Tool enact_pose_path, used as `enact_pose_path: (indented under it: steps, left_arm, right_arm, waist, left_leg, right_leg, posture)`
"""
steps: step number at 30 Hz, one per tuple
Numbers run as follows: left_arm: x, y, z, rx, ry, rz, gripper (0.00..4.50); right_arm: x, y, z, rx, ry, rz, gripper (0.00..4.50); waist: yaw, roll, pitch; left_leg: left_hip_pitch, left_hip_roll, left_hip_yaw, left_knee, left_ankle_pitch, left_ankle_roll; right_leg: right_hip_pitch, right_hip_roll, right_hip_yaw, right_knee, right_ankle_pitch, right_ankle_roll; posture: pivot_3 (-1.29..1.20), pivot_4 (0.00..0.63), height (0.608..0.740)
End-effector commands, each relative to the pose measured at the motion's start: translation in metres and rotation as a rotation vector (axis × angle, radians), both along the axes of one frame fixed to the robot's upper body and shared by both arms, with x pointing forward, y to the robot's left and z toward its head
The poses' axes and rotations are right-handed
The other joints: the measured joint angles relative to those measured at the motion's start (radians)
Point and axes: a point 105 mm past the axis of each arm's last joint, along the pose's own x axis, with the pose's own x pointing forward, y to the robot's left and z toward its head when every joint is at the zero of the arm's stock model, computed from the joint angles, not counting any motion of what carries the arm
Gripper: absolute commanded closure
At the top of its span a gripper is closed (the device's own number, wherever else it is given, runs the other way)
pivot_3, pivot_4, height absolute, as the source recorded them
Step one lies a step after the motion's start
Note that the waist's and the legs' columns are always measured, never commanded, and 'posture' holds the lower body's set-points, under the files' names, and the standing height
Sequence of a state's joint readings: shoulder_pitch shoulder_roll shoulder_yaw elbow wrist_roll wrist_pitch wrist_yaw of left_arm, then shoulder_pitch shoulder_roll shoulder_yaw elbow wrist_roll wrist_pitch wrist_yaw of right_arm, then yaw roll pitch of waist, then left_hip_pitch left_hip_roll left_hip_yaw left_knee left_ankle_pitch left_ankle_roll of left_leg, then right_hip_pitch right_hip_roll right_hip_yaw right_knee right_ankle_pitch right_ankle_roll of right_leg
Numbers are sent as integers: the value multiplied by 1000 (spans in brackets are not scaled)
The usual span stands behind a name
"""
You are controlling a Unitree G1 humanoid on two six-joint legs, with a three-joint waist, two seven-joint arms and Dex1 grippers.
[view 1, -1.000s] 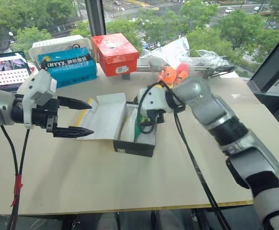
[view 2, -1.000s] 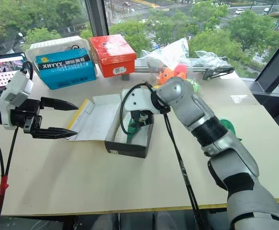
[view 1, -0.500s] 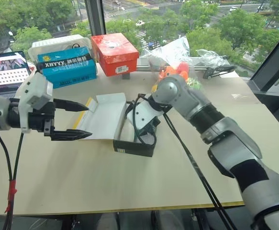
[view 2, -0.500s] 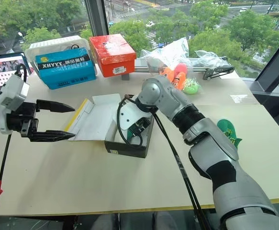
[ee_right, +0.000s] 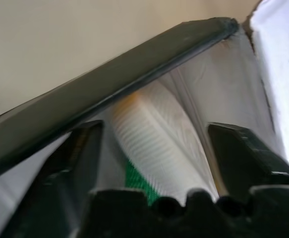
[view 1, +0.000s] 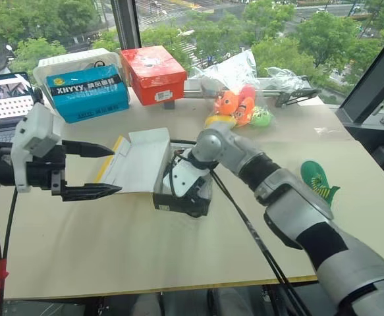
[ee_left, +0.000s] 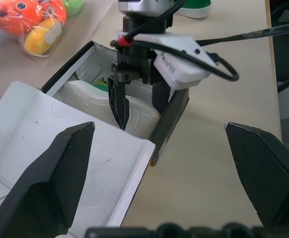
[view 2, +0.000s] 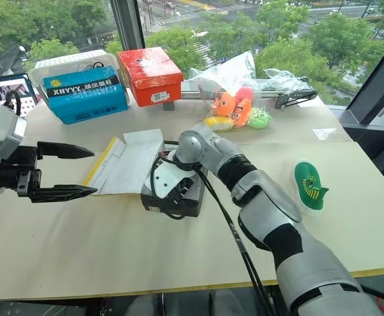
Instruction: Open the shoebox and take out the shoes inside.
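Note:
The shoebox stands open mid-table, its white-lined lid folded flat to the left. My right gripper reaches down into the box. In the left wrist view its fingers straddle a shoe lying on its side with the white sole showing. In the right wrist view that ribbed sole and a bit of green sit between the open fingers. A second green shoe lies on the table to the right. My left gripper hovers open just left of the lid, holding nothing.
Along the back edge stand a blue box, a red-orange box and a clear bag of plush toys. A laptop sits at the far left. The right arm's black cable drapes over the table in front of the box.
My right gripper has dropped deeper into the box, rolled, and its fingers have narrowed around the shoe. The left gripper has drawn back slightly from the lid, still open.

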State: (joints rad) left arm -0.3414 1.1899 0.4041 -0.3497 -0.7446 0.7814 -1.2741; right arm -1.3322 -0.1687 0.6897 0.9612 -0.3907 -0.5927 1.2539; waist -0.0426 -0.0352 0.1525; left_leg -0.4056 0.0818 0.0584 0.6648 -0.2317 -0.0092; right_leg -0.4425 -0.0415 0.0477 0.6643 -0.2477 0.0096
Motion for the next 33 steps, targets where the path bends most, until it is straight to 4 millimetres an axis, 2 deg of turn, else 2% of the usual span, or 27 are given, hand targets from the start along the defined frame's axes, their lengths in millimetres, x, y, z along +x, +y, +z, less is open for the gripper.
enact_pose_path:
  steps: [1,6,8,11,15,18,20,21,24,29,33]
  left_arm:
    - [-7,-1,9,5,-40,10,0]
    - [-7,-1,8,3,-39,14,0]
    - [-6,-1,9,3,-43,13,0]
    - [-5,-2,9,2,-47,12,0]
    - [-4,-2,7,2,-48,10,0]
    - [-3,-2,7,1,-52,11,0]
    - [-2,-3,7,-2,-57,9,0]
    - [-2,-3,7,-3,-57,7,0]
    - [-2,-3,7,-1,-55,2,0]
    - [2,-1,9,7,-61,-3,0]
    - [4,-5,8,3,-57,-26,0]
  right_arm:
    - [0,7,4,55,-29,24,2172]
    - [-9,10,11,109,15,57,3700]
    - [-17,12,22,176,101,53,3940]
    - [-25,14,36,271,236,17,3940]
    - [-30,13,41,335,317,-32,3940]
    - [-47,21,39,382,368,-39,3940]
    - [-64,30,40,438,463,-46,3940]
    - [-65,33,43,480,487,-71,3940]
    - [-57,35,59,585,531,-152,3940]
    - [-30,23,122,906,632,-286,3940]
    - [-24,15,139,980,632,-326,3940]
  waist:
    - [-1,0,0]
    - [-1,0,0]
    - [1,0,0]
    - [1,0,0]
    - [-1,0,0]
    - [1,0,0]
    - [0,0,0]
    - [-2,0,0]
    - [-5,0,0]
    - [7,0,1]
    - [14,-1,0]
  left_leg:
    - [0,0,0,0,0,0]
    - [1,0,0,0,0,0]
    - [2,0,0,0,0,0]
    - [1,0,-1,0,0,0]
    - [2,0,-1,0,0,-1]
    - [1,0,-1,0,0,-1]
    - [1,0,-1,0,0,-1]
    - [1,0,-1,0,0,-1]
    - [2,0,-1,0,0,-1]
    - [1,0,-1,0,0,-1]
    - [1,0,-1,-1,-1,-2]
  right_leg:
    - [0,0,0,0,0,0]
    - [1,0,0,0,0,0]
    - [2,0,0,0,0,0]
    - [2,0,-1,0,0,0]
    - [2,0,-1,0,0,0]
    - [2,0,-1,0,0,0]
    - [2,0,-1,0,0,0]
    - [2,0,-1,0,0,0]
    - [1,1,-1,1,0,0]
    - [2,0,-1,0,0,0]
    - [1,0,-2,-1,0,0]
  posture:
    - [0,150,740]
    - [0,150,740]
    - [0,150,740]
    - [0,150,740]
    - [0,150,740]
    - [0,150,740]
    - [0,150,740]
    - [0,150,740]
    - [0,150,740]
    - [0,150,740]
    - [0,150,740]
